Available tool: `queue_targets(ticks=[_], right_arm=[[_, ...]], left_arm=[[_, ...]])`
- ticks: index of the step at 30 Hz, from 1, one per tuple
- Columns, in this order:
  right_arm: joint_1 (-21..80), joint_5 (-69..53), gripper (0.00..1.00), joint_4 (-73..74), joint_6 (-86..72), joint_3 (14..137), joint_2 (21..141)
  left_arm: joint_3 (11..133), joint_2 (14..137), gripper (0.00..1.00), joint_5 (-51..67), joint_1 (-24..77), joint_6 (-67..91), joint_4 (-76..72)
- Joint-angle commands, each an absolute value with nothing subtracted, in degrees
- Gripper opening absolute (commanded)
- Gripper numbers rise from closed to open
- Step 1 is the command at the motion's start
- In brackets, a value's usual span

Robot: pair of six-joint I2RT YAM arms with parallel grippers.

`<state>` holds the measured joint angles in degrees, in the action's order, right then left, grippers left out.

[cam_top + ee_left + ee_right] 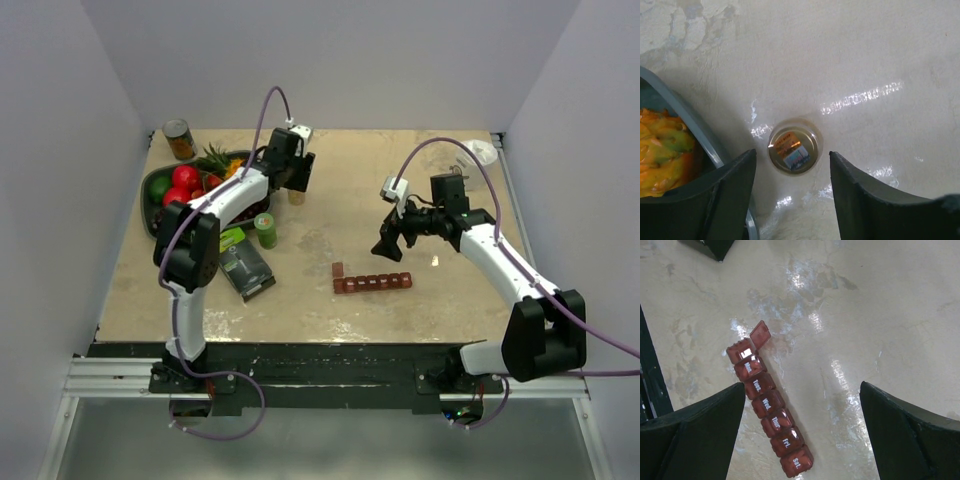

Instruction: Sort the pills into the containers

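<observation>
Containers (pixel 767 405): red seven-compartment strip, flat on tabletop (pixel 880 300), mid near edge; end lid (pixel 760 334) raised.
Right tool (pixel 802 385): jaws wide apart, empty, hovering near strip.
Left tool (pixel 792 156): jaws parted over small amber bottle (pixel 793 149), not touching it, beside grey bowl (pixel 685 117).

Strip (pixel 372 283) on counter (pixel 442 157), centre front; one lid (pixel 337 269) flipped behind its left end. Bowl (pixel 147 200) rear left, can (pixel 179 138) behind it. Bottle (pixel 793 150) just right of bowl. Box (pixel 247 270) before bowl.
</observation>
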<state>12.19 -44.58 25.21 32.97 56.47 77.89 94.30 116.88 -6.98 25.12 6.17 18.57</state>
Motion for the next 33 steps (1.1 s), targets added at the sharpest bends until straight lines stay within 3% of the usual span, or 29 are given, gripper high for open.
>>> queue_targets(ticks=[1, 8, 9, 11, 12, 15, 21, 26, 33], right_arm=[[12.39, -46.85, 0.99, 24.61, 32.96, 57.04, 77.87], [12.39, -46.93, 0.99, 24.61, 33.13, 56.78, 78.05], [12.39, -46.85, 0.99, 24.61, 33.13, 56.78, 78.05], [12.39, -46.58, 0.99, 24.61, 33.22, 56.69, 78.13], [12.39, -46.58, 0.99, 24.61, 33.31, 56.69, 78.22], [12.39, -46.32, 0.99, 25.05, 34.45, 56.43, 78.22], [12.39, -47.72, 0.99, 22.77, 39.63, 53.53, 75.42], [13.71, -49.31, 0.99, 15.4, 38.33, 53.08, 74.62], [15.64, -55.27, 0.99, 12.04, 28.58, 58.79, 76.64]], left_arm=[[102.56, 120.84, 0.63, -9.05, 24.79, 4.83, 22.76], [105.64, 124.45, 0.5, -8.79, 24.79, 4.75, 24.52], [105.64, 124.45, 0.41, -8.62, 24.79, 4.83, 24.52], [105.82, 124.1, 0.32, -7.91, 24.79, 4.75, 24.43], [105.82, 123.75, 0.19, -6.87, 24.79, 4.75, 24.43], [105.03, 120.69, 0.0, -3.19, 24.87, 4.75, 23.65], [92.92, 105.4, 0.0, 14.83, 26.37, 5.88, 16.9], [74.82, 92.4, 0.0, 31.43, 28.03, 16.51, 6.26], [62.32, 85.26, 0.0, 33.32, 34.35, 26.8, -7.55]])
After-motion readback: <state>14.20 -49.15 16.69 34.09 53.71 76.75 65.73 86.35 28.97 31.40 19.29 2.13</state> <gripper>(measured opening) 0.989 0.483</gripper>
